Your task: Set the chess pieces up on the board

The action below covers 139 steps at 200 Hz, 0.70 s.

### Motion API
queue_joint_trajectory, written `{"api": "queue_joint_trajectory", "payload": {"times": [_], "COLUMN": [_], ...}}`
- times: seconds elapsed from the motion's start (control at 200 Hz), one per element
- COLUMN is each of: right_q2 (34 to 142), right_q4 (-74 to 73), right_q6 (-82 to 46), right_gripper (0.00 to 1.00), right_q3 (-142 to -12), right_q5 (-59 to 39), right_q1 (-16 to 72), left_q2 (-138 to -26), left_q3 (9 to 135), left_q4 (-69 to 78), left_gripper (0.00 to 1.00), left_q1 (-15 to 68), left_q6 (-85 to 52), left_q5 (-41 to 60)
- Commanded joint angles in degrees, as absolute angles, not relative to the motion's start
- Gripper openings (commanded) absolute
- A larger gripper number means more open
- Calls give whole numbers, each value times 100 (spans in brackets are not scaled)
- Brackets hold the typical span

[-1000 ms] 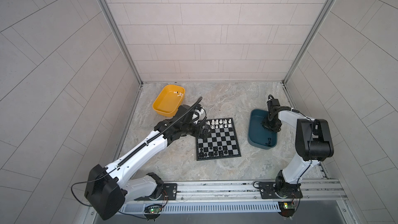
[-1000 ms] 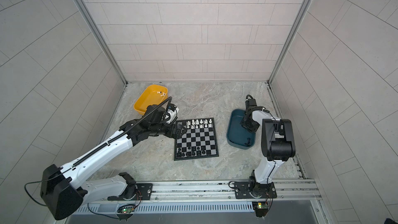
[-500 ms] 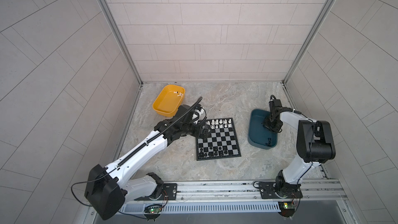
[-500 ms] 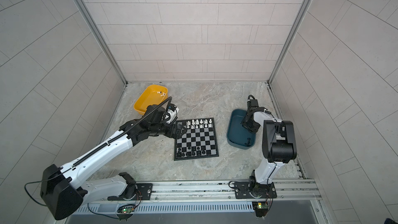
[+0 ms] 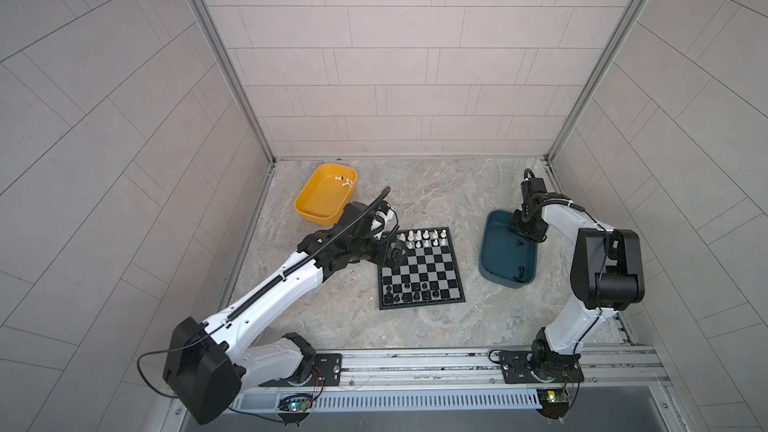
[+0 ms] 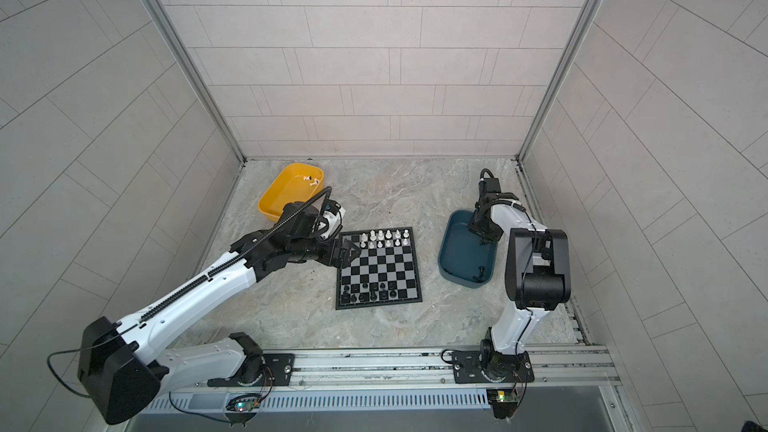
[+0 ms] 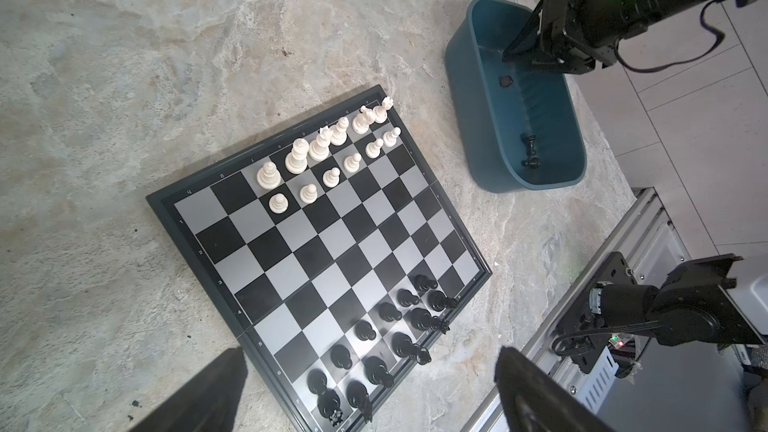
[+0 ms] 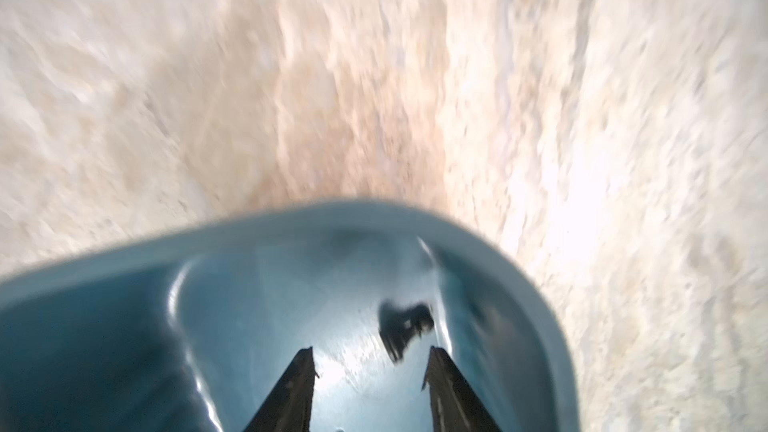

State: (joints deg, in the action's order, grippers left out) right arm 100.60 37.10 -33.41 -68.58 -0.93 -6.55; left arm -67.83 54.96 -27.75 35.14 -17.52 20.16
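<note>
Board [image 7: 316, 251] carries twelve white chessmen [image 7: 297, 155], twelve black chessmen [image 7: 424, 320]; left end effector [image 7: 368, 353] wide, right end effector [image 8: 370, 351] parted, empty

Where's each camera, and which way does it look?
Both top views: above the front rail, looking down at chessboard, yellow tray, teal tray; left arm and right arm show.
Left wrist: on the left arm, facing across the chessboard toward the teal tray; left fingers and right arm show.
Right wrist: on the right arm, looking into the teal tray, blurry; right fingers show.
All share the teal tray.
</note>
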Motion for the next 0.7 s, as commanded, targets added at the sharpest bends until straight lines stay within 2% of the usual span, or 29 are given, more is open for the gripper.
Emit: {"api": "queue_joint_trajectory", "payload": {"times": [0.0, 0.17, 0.69], "right_q2": [10293, 10520, 10298], "right_q4": [4011, 4084, 4474], "right_q6": [-3058, -3353, -3536], "right_gripper": [47, 43, 43], "right_q3": [-6878, -6920, -6751], "right_q5": [63, -6, 798], "right_q1": [-681, -678, -378], "left_q2": [-6749, -6730, -6676], "left_q3": [5617, 5620, 5631], "left_q4": [-2803, -2803, -2821], "left_gripper": [100, 100, 100], "left_q1": [3491, 3489, 3490], "left_q6": [-1685, -1683, -1678], "left_q5": [2038, 2043, 2065]}}
